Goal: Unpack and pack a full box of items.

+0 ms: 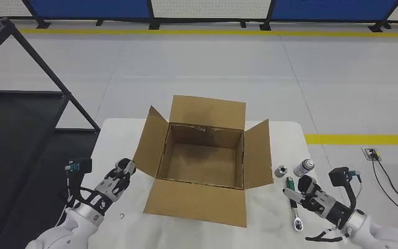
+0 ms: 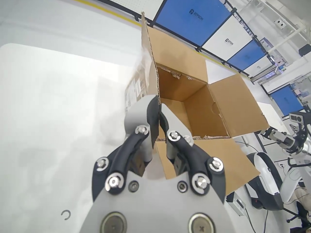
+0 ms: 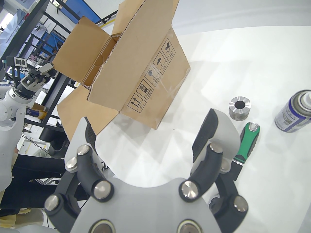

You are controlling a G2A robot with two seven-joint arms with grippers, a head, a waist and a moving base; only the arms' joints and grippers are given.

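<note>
An open cardboard box (image 1: 198, 203) stands mid-table with all flaps spread and a bare floor inside. My left gripper (image 1: 126, 165) sits at the box's left flap; in the left wrist view its fingertips (image 2: 159, 112) are shut on that flap's edge (image 2: 150, 56). My right gripper (image 1: 306, 185) hovers open to the right of the box (image 3: 145, 69), its fingers (image 3: 209, 127) holding nothing. Beside it lie a green-handled ratchet (image 3: 250, 134), a small metal cylinder (image 3: 239, 107) and a spray can (image 3: 294, 115).
The white table (image 1: 124, 134) ends close behind the box and just right of the spray can (image 1: 303, 167). A black metal frame (image 1: 43, 118) stands off the table's left side. Bare tabletop lies in front of the box.
</note>
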